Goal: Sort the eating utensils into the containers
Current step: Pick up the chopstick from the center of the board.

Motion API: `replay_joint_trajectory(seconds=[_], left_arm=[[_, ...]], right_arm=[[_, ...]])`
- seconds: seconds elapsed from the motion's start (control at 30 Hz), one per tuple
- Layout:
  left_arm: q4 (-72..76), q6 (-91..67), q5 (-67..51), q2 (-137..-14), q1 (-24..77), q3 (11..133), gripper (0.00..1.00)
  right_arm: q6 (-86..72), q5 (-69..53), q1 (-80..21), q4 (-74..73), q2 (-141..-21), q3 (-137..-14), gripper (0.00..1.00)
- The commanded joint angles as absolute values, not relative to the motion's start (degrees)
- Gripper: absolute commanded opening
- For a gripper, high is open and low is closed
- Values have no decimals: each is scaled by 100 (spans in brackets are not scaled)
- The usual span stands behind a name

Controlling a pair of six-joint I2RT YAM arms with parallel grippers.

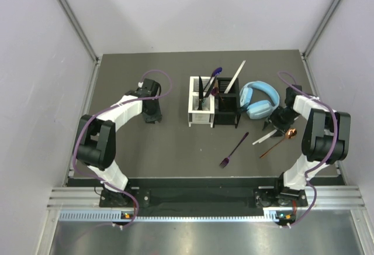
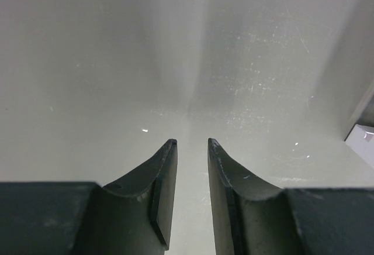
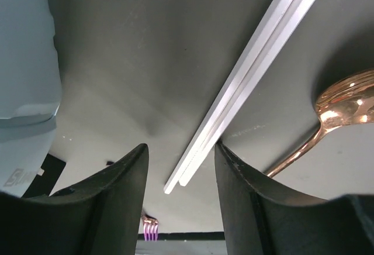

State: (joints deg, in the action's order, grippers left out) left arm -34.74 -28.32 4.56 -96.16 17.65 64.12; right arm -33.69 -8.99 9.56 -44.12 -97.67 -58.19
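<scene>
**Containers.** White caddy and black caddy, side by side at mid-table, touching. Several pieces stand upright in them, leaning on the slotted walls. These include a purple spoon, near the seam between the two (which caddy it sits in I cannot tell), and a white stick slanting out of the black one.

**Loose utensils.** All lie flat on the table, front right of the caddies:
- Purple fork, alone, nearest the middle.
- Pair of white sticks, lying together as one strip.
- Copper spoon, just beside the sticks, with its bowl toward the right arm.

**Right gripper**. It is low over the near tip of the white sticks, beside the headphones. Its fingers are apart and straddle the sticks' end, not touching it. The likely reason is that a thin flat pair is easiest to pinch at one end. The sticks lie off-centre, closer to the right finger, so a closing pinch may nudge them sideways or catch only one.

**Left gripper**. It is parked over bare table left of the white caddy and well apart from it, probably to stay out of the way. Its fingers are a narrow slot apart with nothing between them.

**Progress.** Partly sorted; three loose lots remain.
</scene>
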Motion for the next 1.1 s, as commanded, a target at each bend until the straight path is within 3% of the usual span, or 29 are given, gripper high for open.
replay_joint_trajectory(seconds=[0.0,0.13,0.23,0.27,0.33,0.53,0.7,1.07], left_arm=[[-3533,-2760,580,-9589,1731,6451,33],[-3533,-2777,554,-9633,1731,6469,33],[-3568,-2769,571,-9677,1731,6539,33],[-3577,-2769,589,-9668,1731,6548,33],[-3577,-2760,615,-9668,1731,6565,33],[-3577,-2777,615,-9668,1731,6495,33],[-3560,-2769,598,-9703,1731,6521,33],[-3568,-2742,466,-9861,1723,6644,33]], right_arm=[[-3419,-817,1072,-4236,-9668,-5784,50],[-3287,-835,1169,-4210,-9808,-5748,46],[-3199,-931,1222,-4245,-9993,-5713,26],[-3182,-940,1239,-4254,-10011,-5695,11],[-3147,-984,1274,-4254,-9993,-5608,0],[-2988,-1002,1301,-4175,-9651,-5344,0],[-3041,-713,1301,-4157,-8668,-5151,0],[-2734,-641,1301,-4597,-7375,-5905,0]])
